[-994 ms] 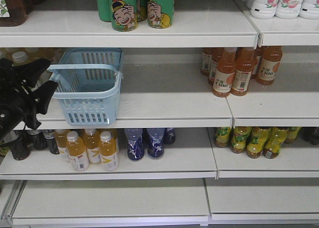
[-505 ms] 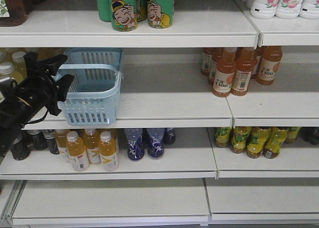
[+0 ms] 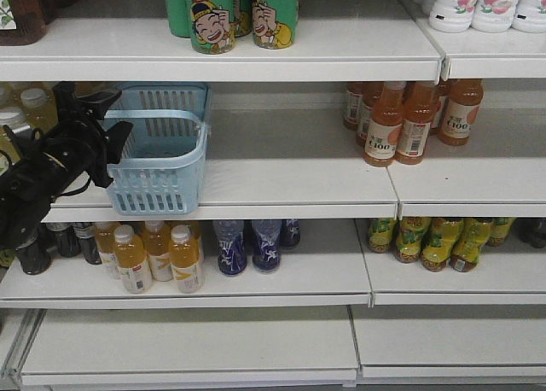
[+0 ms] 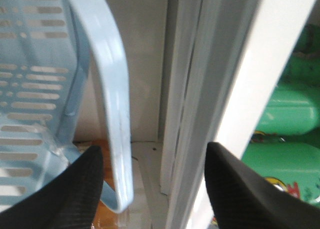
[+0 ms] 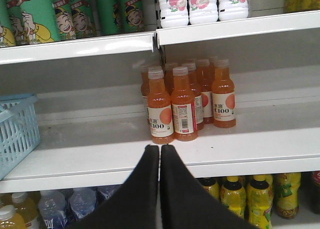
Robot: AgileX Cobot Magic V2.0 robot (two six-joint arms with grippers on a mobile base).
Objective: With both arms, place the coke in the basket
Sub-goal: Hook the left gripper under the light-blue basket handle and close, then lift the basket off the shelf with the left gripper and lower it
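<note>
I cannot find the coke anywhere, because no clear coke label shows in any view. Some dark bottles (image 3: 85, 242) stand at the left end of the lower shelf (image 3: 299, 276), partly hidden by the left arm, but I cannot tell what they are. The blue basket (image 3: 158, 199) sits on the middle shelf (image 3: 290, 182), near its left end and close to the front edge. The left gripper (image 4: 152, 154) is right at the basket's left side, fingers wide apart and holding nothing. The basket's handle (image 4: 116, 129) passes between them, just beside one finger, so I think closing would pinch it. The right gripper (image 5: 160, 151) has its fingers pressed together with nothing in them. It points at the orange bottles (image 5: 185, 106) further right on the middle shelf, well apart from the basket. So the left arm is much nearer the basket.
</note>
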